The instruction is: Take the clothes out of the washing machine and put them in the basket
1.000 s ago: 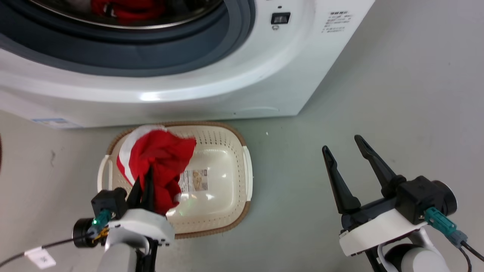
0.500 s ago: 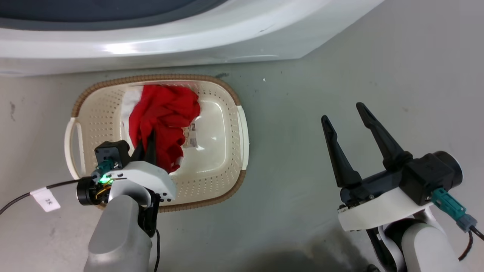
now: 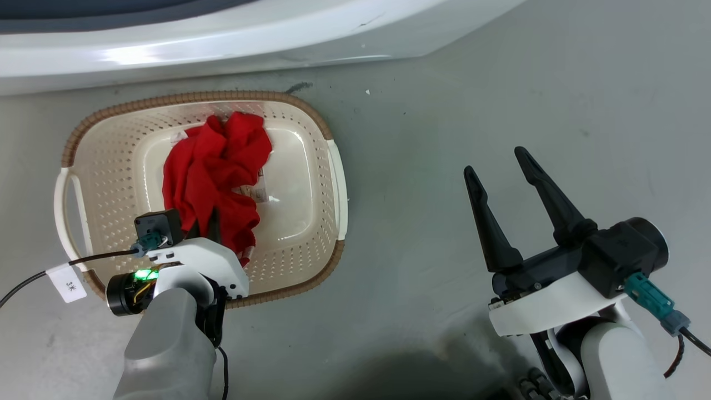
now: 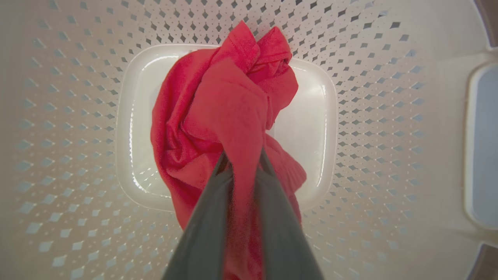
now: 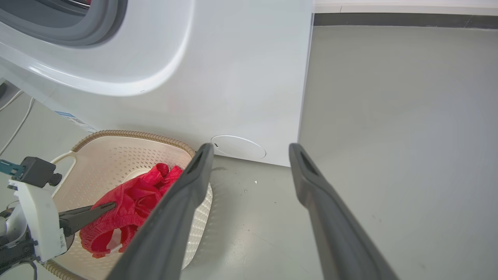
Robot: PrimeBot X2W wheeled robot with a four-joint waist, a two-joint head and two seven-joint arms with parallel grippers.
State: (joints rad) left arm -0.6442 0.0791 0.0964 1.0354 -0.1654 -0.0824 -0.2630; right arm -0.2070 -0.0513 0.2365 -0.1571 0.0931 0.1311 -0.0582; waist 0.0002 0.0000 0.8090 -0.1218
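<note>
My left pincer (image 3: 206,216) is just starting to open around the red clothes (image 3: 214,158). It holds them low inside the basket (image 3: 183,98), and the bunch looks to rest on the basket's bottom. The basket sits on the floor (image 3: 444,111), right in front of the washer (image 3: 222,44). My right pincer (image 3: 494,162) is wide open and holds nothing. It hangs over the floor, well apart from the basket.
</note>
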